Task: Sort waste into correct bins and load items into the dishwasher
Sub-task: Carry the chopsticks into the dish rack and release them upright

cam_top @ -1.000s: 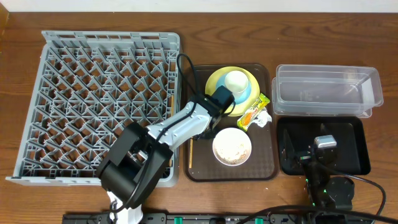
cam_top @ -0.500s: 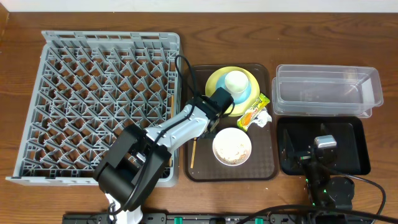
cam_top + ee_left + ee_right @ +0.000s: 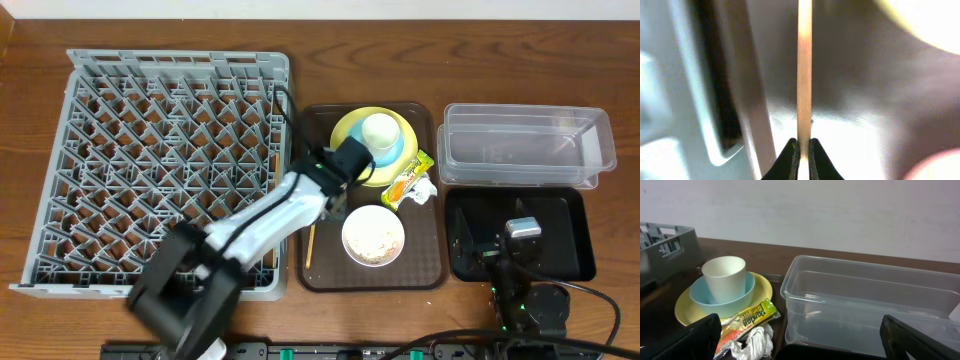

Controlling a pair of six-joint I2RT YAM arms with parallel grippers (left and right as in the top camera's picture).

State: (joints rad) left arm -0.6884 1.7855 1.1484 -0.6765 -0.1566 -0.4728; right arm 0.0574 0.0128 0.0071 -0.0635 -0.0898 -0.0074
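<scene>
When seen from up top, the big grey dish rack point(image 3: 180, 60) sits on the L side of the table point(image 3: 30, 45). Next to it is a brown tray point(image 3: 425, 262) w/ the yellow plate point(image 3: 345, 130), blue bowl point(image 3: 398, 150) and white cup point(image 3: 378, 130) stacked at the back. The snack wrapper point(image 3: 410, 176) and white scrap point(image 3: 424, 190) lie just beside the plate. The white bowl point(image 3: 373, 236) w/ rice bits sits near the front. The L arm point(image 3: 270, 215) reaches over the rack edge to the brown tray. One chopstick point(image 3: 309, 248) pokes out below it, by the tray's L wall. The clear tub point(image 3: 525, 150) is far R, w/ the black tray point(image 3: 570, 250) in front of it. The R arm point(image 3: 522, 232) is over the black tray.

L wrist cam: pic is blurry. The L gripper point(image 3: 802, 150) is pinched tight on the chopstick, which runs straight up the pic. Grey rack is on its L, brown tray on its R.

R wrist cam: the R gripper point(image 3: 800, 322) is spread wide, holding nothing. Cup sits in the blue bowl, bowl on the plate. Wrapper and scrap touch, w/ the tub just to the R.
</scene>
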